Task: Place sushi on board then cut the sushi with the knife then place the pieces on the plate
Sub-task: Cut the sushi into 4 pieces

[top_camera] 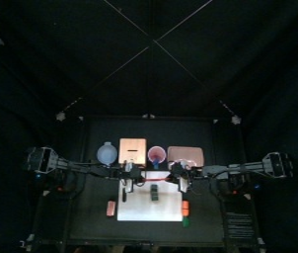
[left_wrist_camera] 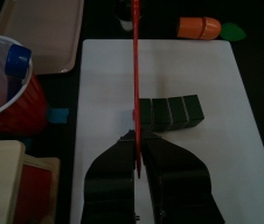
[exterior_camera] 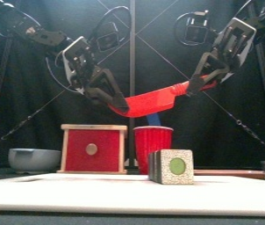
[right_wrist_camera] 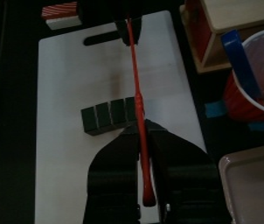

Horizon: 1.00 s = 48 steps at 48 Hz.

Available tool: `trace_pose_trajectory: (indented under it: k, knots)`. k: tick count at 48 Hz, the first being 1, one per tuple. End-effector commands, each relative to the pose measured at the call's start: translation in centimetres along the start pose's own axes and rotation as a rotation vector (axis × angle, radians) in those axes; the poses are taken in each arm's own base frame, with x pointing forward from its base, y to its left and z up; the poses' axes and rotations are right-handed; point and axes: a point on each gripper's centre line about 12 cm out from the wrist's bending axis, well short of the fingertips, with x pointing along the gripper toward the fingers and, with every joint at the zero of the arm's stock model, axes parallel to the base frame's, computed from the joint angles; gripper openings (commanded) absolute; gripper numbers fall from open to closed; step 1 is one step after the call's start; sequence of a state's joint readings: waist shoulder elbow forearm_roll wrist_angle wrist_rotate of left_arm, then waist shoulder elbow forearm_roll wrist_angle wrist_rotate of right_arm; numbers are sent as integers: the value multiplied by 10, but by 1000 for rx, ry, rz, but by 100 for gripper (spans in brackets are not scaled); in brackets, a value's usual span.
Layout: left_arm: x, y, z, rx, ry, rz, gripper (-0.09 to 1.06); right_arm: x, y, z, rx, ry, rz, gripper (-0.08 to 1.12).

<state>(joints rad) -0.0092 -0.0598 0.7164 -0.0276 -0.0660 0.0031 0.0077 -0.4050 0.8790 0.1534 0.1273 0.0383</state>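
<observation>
Sushi roll (left_wrist_camera: 170, 112) on white board (left_wrist_camera: 216, 175), apparently uncut; left gripper (exterior_camera: 122, 105) and right gripper (exterior_camera: 198, 85) both clamp the red knife (exterior_camera: 159, 94) above it; cutting and plating remain.

Left black arm (top_camera: 75, 166) enters from left, right black arm (top_camera: 238, 170) from right. Both reach to table middle, wrists angled down and inward. Left black two-jaw gripper (exterior_camera: 121, 103) sits lower, jaws clamped on one end of flat red toy knife (exterior_camera: 159, 94). Right black two-jaw gripper (exterior_camera: 202, 84) sits higher, jaws clamped on other end. Grippers near each other, not touching.
</observation>
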Motion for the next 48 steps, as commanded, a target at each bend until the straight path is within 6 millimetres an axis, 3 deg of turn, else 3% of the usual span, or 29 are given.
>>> trace_pose_trajectory:
  k: [1,16,48]
  knots:
    - [0,-1,8,2,-18,-3,38,1,4,2,16,-7,13,38]
    - [7,-12,-1,-19,30,-23,38,17,10,-23,69,93,25,38]
    - [26,-22,-17,-43,92,-38,38,36,11,-47,129,205,16,38]
